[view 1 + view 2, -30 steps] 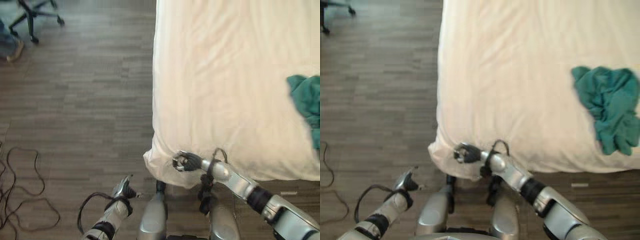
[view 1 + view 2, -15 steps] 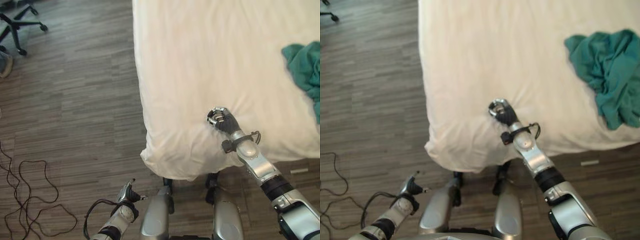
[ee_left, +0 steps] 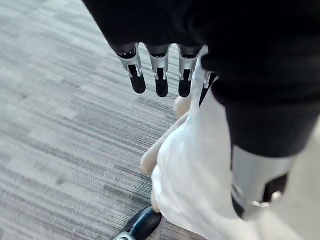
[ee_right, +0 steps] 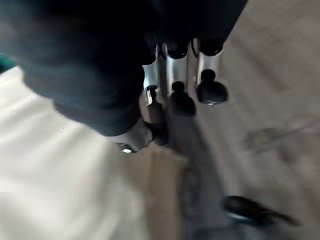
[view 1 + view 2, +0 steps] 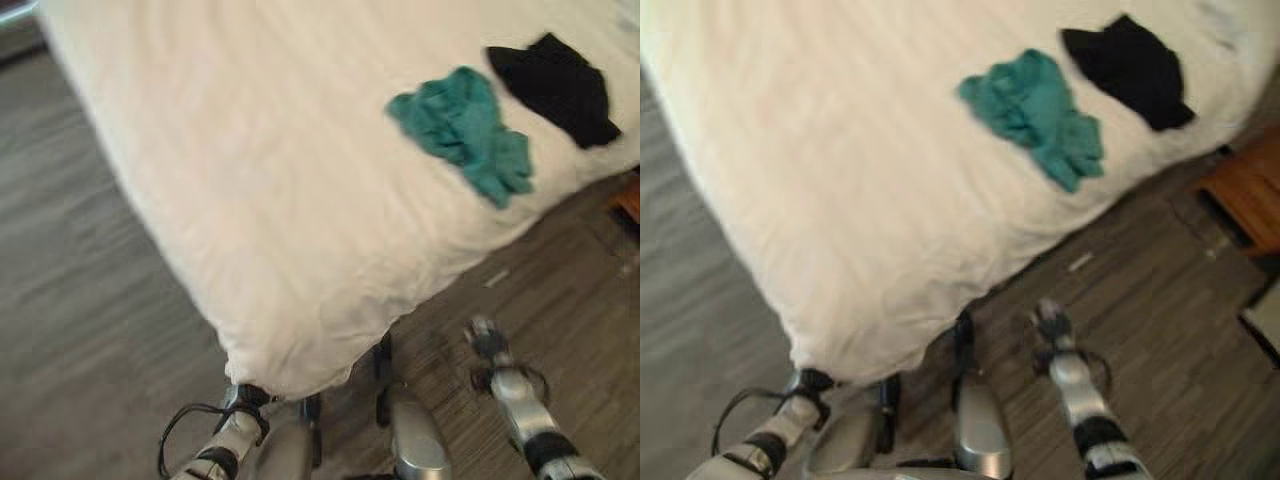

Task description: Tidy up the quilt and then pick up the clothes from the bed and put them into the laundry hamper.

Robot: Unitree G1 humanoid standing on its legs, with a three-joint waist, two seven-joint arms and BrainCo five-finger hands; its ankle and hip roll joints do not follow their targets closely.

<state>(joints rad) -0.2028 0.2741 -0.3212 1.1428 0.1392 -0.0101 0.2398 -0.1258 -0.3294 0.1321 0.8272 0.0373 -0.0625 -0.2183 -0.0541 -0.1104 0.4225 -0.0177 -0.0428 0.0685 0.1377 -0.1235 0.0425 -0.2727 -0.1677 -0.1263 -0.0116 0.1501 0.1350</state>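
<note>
**Both hands off the bed, clothes lying on the quilt**

The right hand (image 5: 487, 340) hangs over the wood-grain floor (image 5: 90, 330) beside the bed, fingers mostly curled, empty. Half a second ago it was curled on the quilt near the corner; now it is clear of it. The left hand (image 3: 159, 75) hangs beside the quilt's corner, fingers relaxed, holding nothing. The white quilt (image 5: 250, 190) lies smooth, faintly creased. A crumpled teal garment (image 5: 462, 130) and a flat black garment (image 5: 555, 85) rest on it, just beside each other.

Two garments (image 5: 463, 128) (image 5: 553, 85) lie side by side on the quilt (image 5: 250, 180), near its right edge. Floor (image 5: 70, 330) lies left of the bed.
</note>
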